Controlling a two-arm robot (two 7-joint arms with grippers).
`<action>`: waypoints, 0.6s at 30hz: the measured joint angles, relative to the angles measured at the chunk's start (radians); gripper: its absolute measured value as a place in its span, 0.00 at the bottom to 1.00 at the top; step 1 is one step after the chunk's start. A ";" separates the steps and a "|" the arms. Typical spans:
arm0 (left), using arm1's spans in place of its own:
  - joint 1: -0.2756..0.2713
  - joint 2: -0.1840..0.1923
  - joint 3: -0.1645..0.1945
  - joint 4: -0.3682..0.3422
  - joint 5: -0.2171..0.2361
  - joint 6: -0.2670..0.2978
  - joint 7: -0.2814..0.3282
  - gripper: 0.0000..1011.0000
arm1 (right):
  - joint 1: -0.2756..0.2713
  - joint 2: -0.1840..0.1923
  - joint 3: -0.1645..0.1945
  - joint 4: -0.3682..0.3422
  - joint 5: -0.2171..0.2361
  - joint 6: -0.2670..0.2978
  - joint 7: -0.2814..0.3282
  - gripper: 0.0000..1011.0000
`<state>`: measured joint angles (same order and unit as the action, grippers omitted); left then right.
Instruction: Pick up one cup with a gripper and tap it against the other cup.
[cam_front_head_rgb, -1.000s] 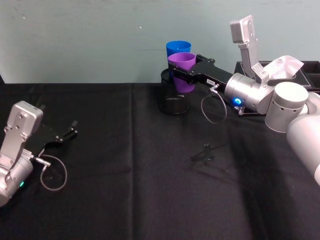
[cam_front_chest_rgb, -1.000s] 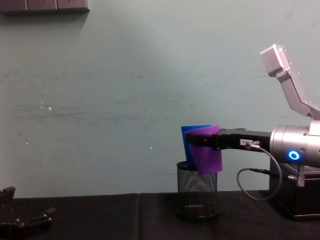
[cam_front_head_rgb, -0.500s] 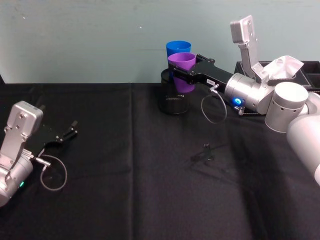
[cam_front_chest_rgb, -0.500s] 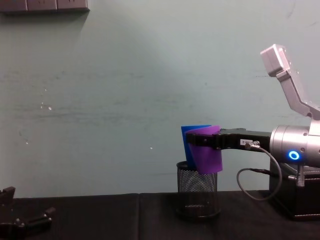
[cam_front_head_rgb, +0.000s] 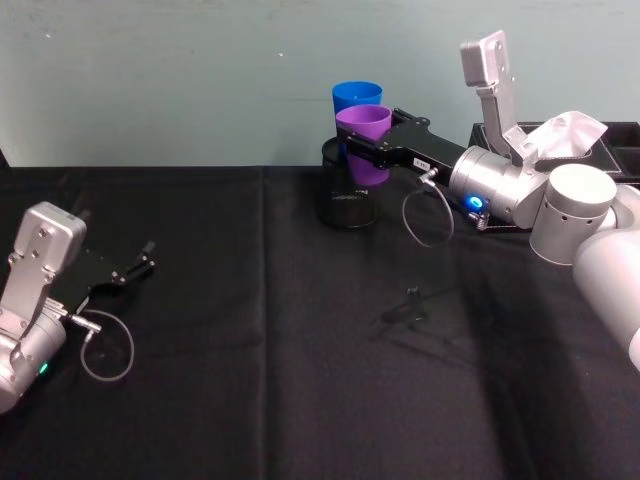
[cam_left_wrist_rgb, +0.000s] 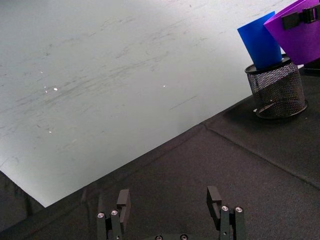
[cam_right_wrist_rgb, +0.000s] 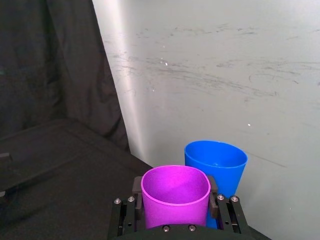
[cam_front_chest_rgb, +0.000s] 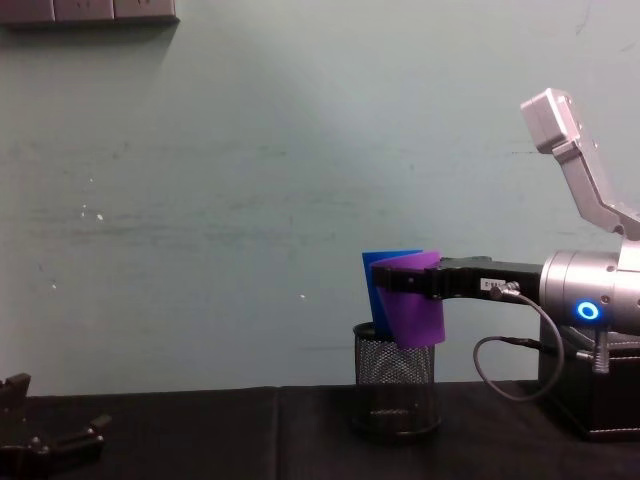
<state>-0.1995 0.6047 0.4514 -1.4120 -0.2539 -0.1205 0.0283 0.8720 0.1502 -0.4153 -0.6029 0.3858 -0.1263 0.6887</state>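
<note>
Purple cup (cam_front_head_rgb: 366, 124) held aloft near the desk's (cam_front_head_rgb: 300, 360) far edge.
It is clasped by the right gripper (cam_front_head_rgb: 360, 152) over the mesh pen holder (cam_front_head_rgb: 345, 207), just beside the blue cup (cam_front_head_rgb: 357, 96) seated in it. The left gripper (cam_front_head_rgb: 135, 268) is parked, jaws apart, near the left edge.

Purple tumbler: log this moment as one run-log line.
right claw: shut on purple tumbler, held off table | blue tumbler: in mesh pen holder, just behind | contact: cannot tell | left claw: open, parked left
</note>
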 joint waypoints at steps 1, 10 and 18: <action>0.000 0.000 0.000 0.000 0.000 0.000 0.000 0.99 | 0.000 0.000 0.000 0.000 0.000 0.000 0.000 0.72; 0.000 0.000 0.000 0.000 0.000 0.000 0.000 0.99 | 0.000 0.000 0.000 0.000 0.000 0.000 0.000 0.72; 0.000 0.000 0.000 0.000 0.000 0.000 0.000 0.99 | 0.000 0.000 0.000 0.000 0.000 0.000 0.000 0.72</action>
<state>-0.1995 0.6047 0.4514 -1.4120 -0.2539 -0.1205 0.0283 0.8720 0.1502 -0.4153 -0.6028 0.3858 -0.1263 0.6888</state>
